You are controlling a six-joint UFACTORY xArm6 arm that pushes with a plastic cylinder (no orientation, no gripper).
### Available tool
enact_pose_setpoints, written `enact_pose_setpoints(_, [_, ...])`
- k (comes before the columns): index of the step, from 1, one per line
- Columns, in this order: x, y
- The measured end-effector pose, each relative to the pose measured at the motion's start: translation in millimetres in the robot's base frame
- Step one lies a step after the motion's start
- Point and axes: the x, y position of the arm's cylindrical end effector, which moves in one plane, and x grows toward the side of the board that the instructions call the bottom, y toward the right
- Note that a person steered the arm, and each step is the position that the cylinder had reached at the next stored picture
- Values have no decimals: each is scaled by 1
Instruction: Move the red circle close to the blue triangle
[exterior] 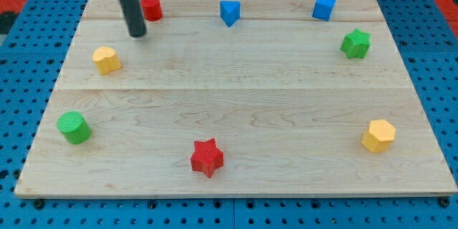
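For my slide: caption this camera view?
My tip sits just left of the red circle; blue triangle waits rightward.

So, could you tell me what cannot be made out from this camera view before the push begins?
- Rod: its upper part is cut off by the view's top; only its lower part shows.
- Red circle: its left edge is partly hidden behind the rod, so whether they touch is unclear.
- Blue triangle: only its near faces show.
- Wooden board: its underside and supports are hidden.

My tip [138, 35] ends a straight, smooth, dark grey cylindrical rod with a faint lighter sheen along one side and a blunt, slightly rounded lower end, bare of markings.
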Motion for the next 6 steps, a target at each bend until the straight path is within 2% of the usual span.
enact_pose_setpoints(1, [-39,-43])
enact_pose_setpoints(2, [-56,-7])
enact_pose_setpoints(3, [-41,103])
enact_pose_setpoints(4, [22,158])
enact_pose_setpoints(5, [118,143])
enact_pose_setpoints(6, [124,42])
